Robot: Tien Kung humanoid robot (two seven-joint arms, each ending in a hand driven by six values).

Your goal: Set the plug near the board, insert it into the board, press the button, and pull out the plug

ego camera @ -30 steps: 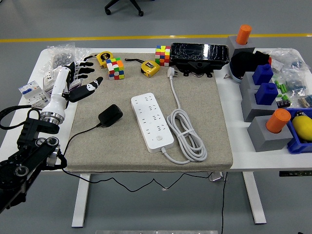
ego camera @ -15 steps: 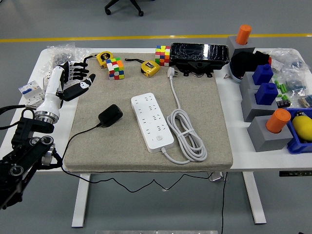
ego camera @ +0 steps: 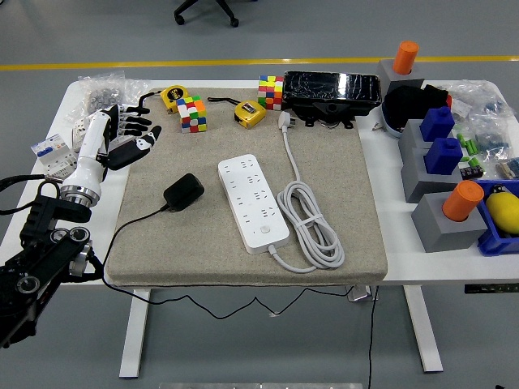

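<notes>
Left hand at upper left — fingers spread, empty. Black plug adapter lying left of centre, just beside long white power strip, apart. To grasp well: descend squarely, pinch the body — not the cable.

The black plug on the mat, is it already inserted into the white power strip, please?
No, the black plug lies on the mat apart from the power strip.

Two puzzle cubes and two tape measures line the mat's far edge.
</notes>
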